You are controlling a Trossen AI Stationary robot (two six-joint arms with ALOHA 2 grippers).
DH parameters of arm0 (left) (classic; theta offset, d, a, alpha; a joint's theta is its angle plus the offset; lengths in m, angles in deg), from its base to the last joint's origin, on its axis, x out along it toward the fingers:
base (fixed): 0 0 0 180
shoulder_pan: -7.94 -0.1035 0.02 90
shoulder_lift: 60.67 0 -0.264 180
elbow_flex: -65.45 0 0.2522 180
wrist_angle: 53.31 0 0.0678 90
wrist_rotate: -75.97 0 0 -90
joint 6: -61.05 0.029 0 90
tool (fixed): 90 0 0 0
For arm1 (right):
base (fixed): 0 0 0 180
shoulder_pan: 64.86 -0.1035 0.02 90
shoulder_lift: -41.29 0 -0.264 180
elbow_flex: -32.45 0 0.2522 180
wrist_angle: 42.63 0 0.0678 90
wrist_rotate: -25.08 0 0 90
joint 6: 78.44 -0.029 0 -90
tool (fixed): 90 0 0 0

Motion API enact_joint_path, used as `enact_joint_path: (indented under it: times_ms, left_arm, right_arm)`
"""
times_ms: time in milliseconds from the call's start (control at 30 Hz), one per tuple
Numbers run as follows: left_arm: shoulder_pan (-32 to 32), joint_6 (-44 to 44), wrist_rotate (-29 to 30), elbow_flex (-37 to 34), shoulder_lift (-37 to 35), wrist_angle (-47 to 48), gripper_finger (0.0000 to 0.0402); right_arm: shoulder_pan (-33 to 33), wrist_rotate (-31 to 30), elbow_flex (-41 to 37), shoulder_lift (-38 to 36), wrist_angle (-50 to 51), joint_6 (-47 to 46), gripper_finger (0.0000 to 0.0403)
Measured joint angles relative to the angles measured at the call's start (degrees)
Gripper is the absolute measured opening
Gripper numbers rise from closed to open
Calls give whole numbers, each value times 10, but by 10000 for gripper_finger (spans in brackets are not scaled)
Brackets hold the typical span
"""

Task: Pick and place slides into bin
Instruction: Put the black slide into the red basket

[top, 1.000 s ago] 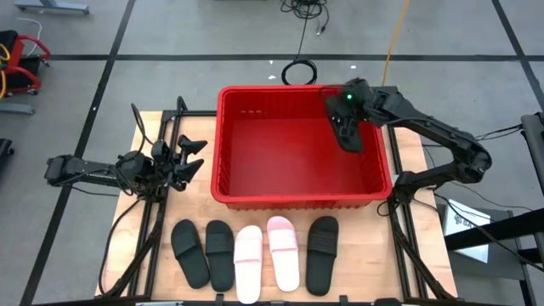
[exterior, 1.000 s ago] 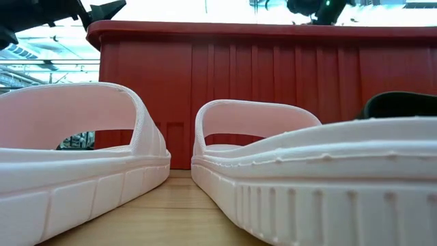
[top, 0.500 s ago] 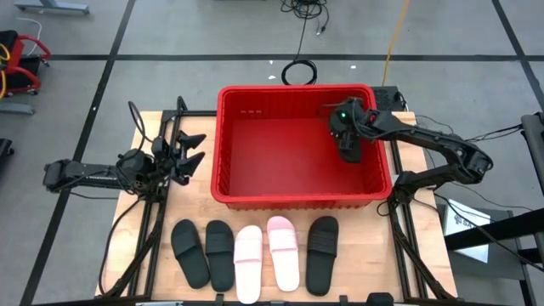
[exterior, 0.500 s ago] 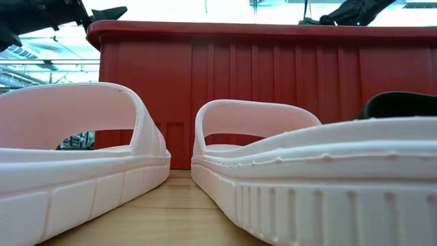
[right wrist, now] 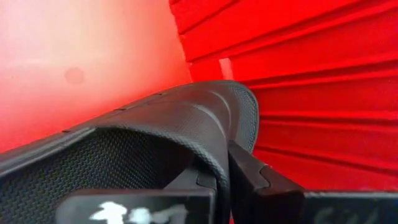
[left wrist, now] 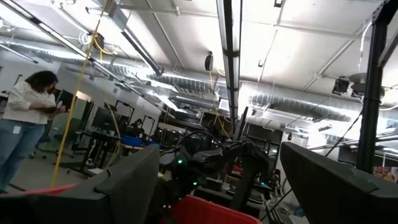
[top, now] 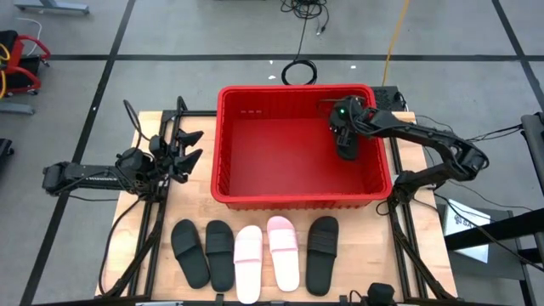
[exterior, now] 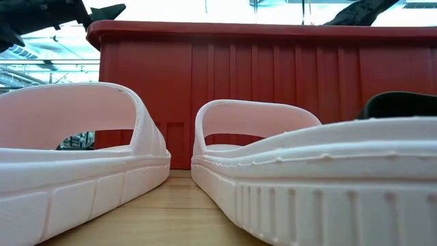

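The red bin [top: 255, 153] sits at the middle of the tabletop [top: 421, 221], reaching toward its far edge. Five slides lie in a row along the near edge: two black slides [top: 204, 252] at the left, two pink slides [top: 266, 251] in the middle and a black slide [top: 322, 242] at the right. The right gripper [top: 347, 143] is down inside the bin near its far right corner, clamped on the strap of a sixth black slide [right wrist: 155, 134] close against the ribbed wall. The left gripper [top: 189, 146] hangs above the tabletop's left edge beside the bin, its fingers spread apart.
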Motion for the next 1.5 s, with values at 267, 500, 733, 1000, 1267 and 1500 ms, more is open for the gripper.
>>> enact_joint_path:
  times_ms: [267,500,733,1000,1267,1500]
  left_arm:
    - [-1,-5,-9,0,0,0,340]
    - [-1,0,-9,0,0,0,340]
    - [-1,10,-9,0,0,0,340]
    - [-1,10,-8,0,0,0,340]
    - [-1,10,-7,0,0,0,340]
    - [-1,9,-7,0,0,0,340]
  right_arm:
    - [9,6,-3,55,-15,24,4]
    - [23,10,-81,40,-105,64,4]
    - [28,-1,-122,24,-116,63,4]
    - [29,32,-123,11,-112,21,4]
    - [28,23,-123,10,-111,19,4]
    - [29,23,-123,10,-111,17,31]
